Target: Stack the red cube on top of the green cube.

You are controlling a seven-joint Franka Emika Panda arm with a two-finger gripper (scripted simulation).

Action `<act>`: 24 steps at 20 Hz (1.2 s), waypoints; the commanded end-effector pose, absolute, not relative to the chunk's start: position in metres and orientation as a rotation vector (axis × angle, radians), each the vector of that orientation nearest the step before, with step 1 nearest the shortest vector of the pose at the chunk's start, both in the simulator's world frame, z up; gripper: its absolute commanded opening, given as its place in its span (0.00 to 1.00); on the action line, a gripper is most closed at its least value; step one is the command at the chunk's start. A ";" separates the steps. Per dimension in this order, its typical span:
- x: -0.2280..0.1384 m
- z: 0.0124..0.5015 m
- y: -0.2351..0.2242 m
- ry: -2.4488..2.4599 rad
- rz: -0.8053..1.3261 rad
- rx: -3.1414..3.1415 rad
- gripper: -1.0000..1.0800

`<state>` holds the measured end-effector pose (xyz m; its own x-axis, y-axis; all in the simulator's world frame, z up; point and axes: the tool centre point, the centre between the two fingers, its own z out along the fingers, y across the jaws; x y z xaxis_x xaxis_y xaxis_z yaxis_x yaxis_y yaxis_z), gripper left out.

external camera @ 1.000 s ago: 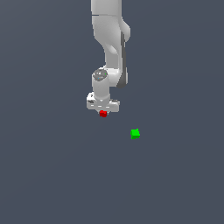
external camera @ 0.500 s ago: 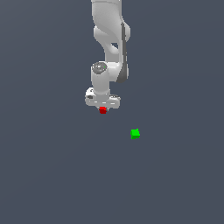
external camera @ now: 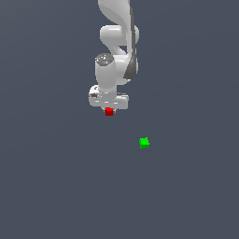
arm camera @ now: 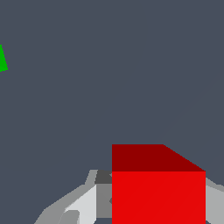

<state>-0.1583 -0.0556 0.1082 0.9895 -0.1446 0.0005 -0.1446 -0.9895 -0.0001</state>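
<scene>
Red cube partly hides pincer.

I've got a bright red cube [external camera: 109, 111] just above centre, a bright green cube [external camera: 144, 143] right of centre, a white-and-grey gripper [external camera: 108, 106], and a plain slate-blue counter [external camera: 56, 186] all round.

Parts hidden or cut off

In the wrist view, the green cube [arm camera: 2, 58] is cropped at the nine o'clock edge, the red cube [arm camera: 158, 192] at six o'clock, where the fingers [arm camera: 83, 205] are partly covered. In the exterior view, the fingertips are too small to be made out.
</scene>
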 end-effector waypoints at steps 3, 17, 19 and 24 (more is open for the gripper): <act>-0.158 0.119 -0.056 0.227 0.000 -3.134 0.00; -0.132 0.108 -0.022 0.227 -0.001 -3.132 0.00; -0.123 0.104 -0.010 0.227 0.000 -3.132 0.00; -0.095 0.094 0.026 0.227 0.000 -3.131 0.00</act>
